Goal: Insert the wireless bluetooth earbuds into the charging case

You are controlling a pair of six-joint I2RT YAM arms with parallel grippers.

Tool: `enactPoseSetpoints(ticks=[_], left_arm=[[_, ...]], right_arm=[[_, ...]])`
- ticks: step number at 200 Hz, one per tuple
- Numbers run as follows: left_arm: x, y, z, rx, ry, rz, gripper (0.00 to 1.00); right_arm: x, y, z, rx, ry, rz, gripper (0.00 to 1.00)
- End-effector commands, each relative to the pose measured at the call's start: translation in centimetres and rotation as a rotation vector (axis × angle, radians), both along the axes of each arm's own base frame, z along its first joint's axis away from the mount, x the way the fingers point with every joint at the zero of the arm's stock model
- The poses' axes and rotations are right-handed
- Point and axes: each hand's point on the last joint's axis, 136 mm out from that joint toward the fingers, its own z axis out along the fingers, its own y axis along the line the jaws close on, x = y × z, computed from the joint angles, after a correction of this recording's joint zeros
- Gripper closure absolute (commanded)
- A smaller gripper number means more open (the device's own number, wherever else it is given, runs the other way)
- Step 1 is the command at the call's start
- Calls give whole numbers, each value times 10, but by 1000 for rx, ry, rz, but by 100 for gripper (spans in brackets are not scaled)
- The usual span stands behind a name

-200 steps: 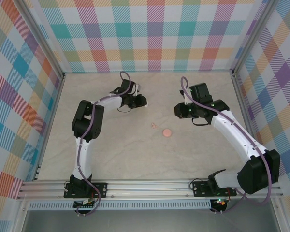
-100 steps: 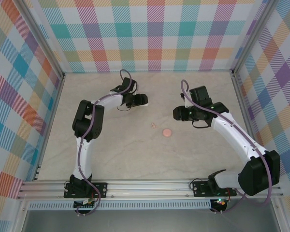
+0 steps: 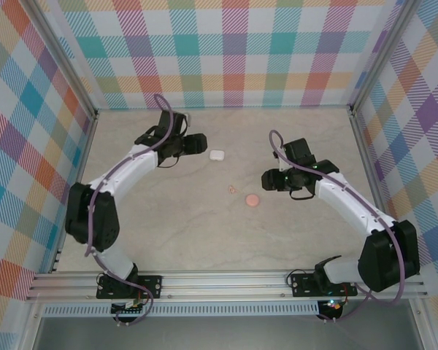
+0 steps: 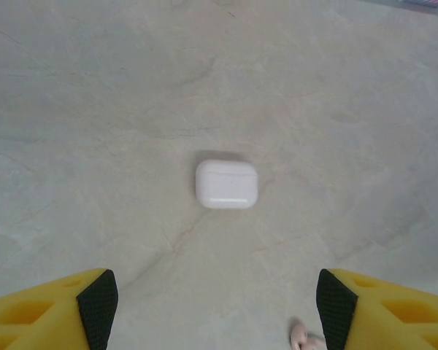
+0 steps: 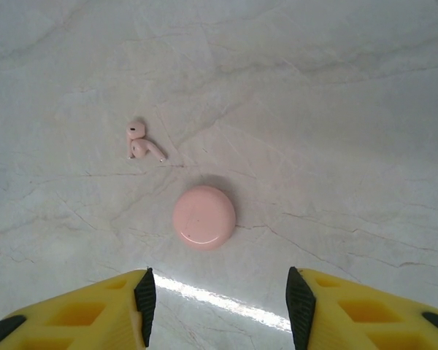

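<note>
The glossy white plastic charging case point(image 4: 227, 184) looks light, stiff, slippery; pinch its flat sides. The left end effector point(image 4: 217, 310) and right end effector point(image 5: 222, 302) gape empty.

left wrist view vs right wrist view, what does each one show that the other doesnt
Left wrist: the closed white charging case lying on the table, ahead of the open left gripper. Right wrist: the salmon-pink disc ahead of the open right gripper. Both: the marbled table, yellow fingers with black pads, and tiny pinkish pieces, cut off at the left wrist view's bottom edge.
</note>
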Motion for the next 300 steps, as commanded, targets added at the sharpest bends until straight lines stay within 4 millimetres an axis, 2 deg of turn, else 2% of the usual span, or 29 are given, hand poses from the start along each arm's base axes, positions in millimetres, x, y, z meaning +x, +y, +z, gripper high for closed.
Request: enactPoseSetpoints(ticks=[1, 30, 52, 99, 142, 167, 190, 208, 249, 300], left_arm=[[-41, -9, -8, 3, 61, -81, 27], [-82, -22, -10, -12, 95, -152, 27], [-103, -28, -11, -52, 110, -180, 27], [-123, -30, -23, -78, 157, -197, 28], [-136, -45, -38, -123, 215, -235, 29], [-152, -73, -51, -183, 269, -307, 31], [-166, -111, -61, -264, 300, -375, 38], [-174, -132, -74, -276, 332, -398, 46], [-186, -164, -100, -300, 385, -426, 58], [-192, -193, -135, -307, 464, -445, 74]], right_arm=[[-1, 11, -13, 58, 53, 10, 46], [-3, 23, -29, 57, 114, 47, 42], [-6, 31, -43, 9, 156, 82, 38], [-8, 39, -71, -61, 230, 114, 33], [15, 44, -73, -104, 201, 133, 36], [29, 43, -78, -131, 202, 124, 40], [40, 44, -87, -129, 238, 134, 53], [46, 46, -92, -115, 257, 138, 61], [49, 39, -103, -120, 302, 136, 65], [35, 39, -110, -105, 352, 167, 67]])
